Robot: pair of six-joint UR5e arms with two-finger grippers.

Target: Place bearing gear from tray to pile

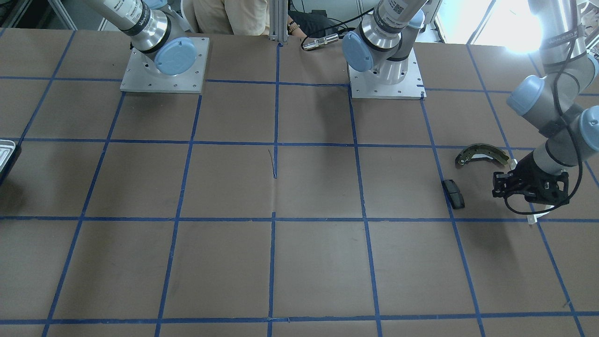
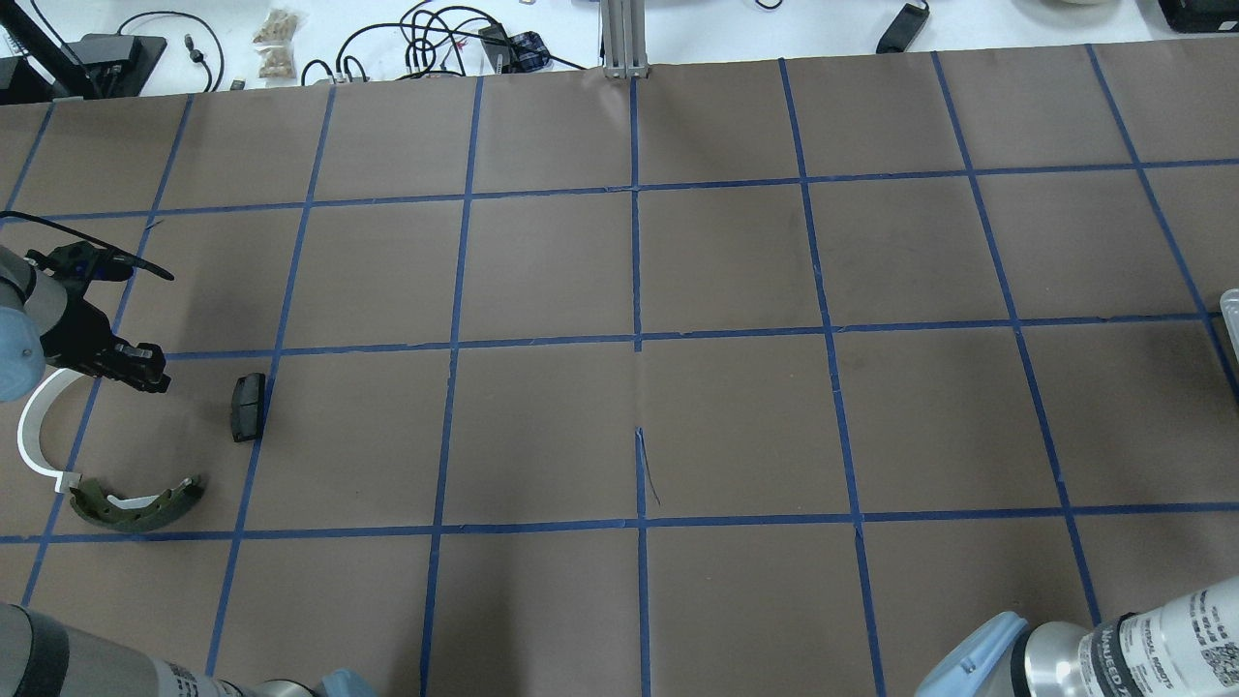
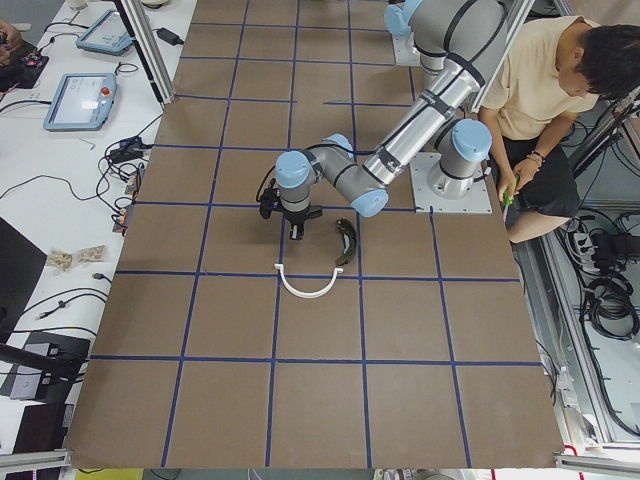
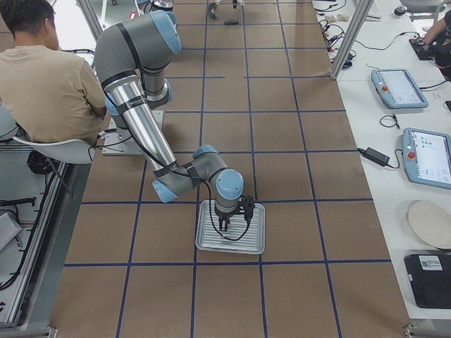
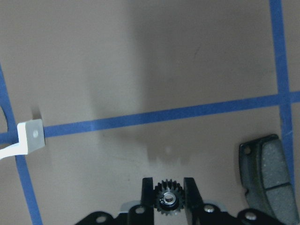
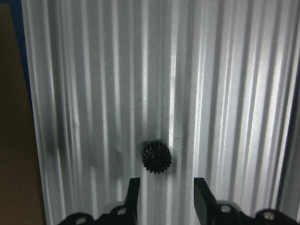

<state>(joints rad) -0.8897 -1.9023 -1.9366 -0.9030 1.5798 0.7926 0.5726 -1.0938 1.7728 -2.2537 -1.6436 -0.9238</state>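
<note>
My left gripper is shut on a small black bearing gear and holds it above the brown table, inside the pile. The pile is a brass-grey brake shoe, a white plastic arc and a black pad. In the overhead view the left gripper is left of the pad. My right gripper is open above the ridged pale tray. A second black gear lies on the tray just ahead of its fingertips.
The tray sits at the table's right end; only its edge shows in the front view. A seated operator is behind the arm bases. Blue tape lines grid the brown table.
</note>
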